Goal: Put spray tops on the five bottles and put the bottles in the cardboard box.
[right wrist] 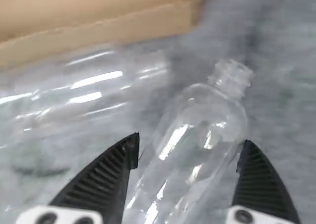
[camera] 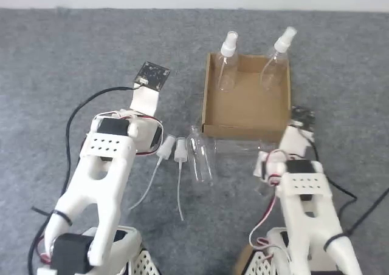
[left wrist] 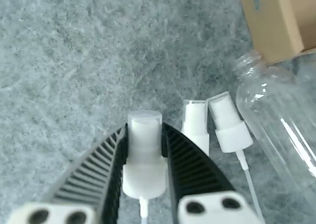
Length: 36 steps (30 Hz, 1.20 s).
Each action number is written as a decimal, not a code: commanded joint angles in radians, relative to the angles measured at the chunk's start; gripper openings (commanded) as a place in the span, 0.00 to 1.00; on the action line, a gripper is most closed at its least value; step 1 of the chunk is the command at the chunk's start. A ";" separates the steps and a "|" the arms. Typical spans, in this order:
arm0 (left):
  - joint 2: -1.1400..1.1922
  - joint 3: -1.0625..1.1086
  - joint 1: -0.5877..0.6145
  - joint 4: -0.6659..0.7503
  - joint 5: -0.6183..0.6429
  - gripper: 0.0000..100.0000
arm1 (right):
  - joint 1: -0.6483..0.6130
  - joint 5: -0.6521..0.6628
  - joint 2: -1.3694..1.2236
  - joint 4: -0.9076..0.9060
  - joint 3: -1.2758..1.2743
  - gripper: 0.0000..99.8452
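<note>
L arm (camera: pixel 100 184) comes in from 7 o'clock, R arm (camera: pixel 304 208) from 5 o'clock, both over the grey bench (camera: pixel 55 56). L end effector (left wrist: pixel 143 131) is pinching a white spray top (left wrist: pixel 144 159) btw its ribbed pads, cap end poking past the tips. Just beside it lie a 2nd spray top (left wrist: pixel 195 125) and a 3rd spray top (left wrist: pixel 228 127), side by side, thin tubes trailing toward 6 o'clock. Next over, an open bottle (camera: pixel 199 156) lies flat w/ its neck toward 12 o'clock.

R end effector (right wrist: pixel 190 141) has its jaws spread wide, one each side of a 2nd open bottle (right wrist: pixel 207 115) lying on the bench; can't tell if either pad touches it. Past that, a 3rd open bottle (right wrist: pixel 84 90) lies along the near wall of the cardboard box (camera: pixel 243 130), which sits at approx 1 o'clock. Inside, at the far wall, a capped bottle (camera: pixel 226 68) and a 2nd capped bottle (camera: pixel 273 65) lean w/ white tops sticking over the rim.
</note>
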<state>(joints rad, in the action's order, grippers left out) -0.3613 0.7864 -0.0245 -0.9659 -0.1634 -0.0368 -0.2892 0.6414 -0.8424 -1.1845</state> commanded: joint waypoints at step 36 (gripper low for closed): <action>0.348 -0.197 0.041 -0.038 -0.052 0.14 | 0.780 1.528 0.008 0.007 0.071 0.04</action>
<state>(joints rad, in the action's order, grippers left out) -0.0038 0.6452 0.0077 -0.9812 -0.2079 0.7227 1.2190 0.6414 -0.8470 -1.1201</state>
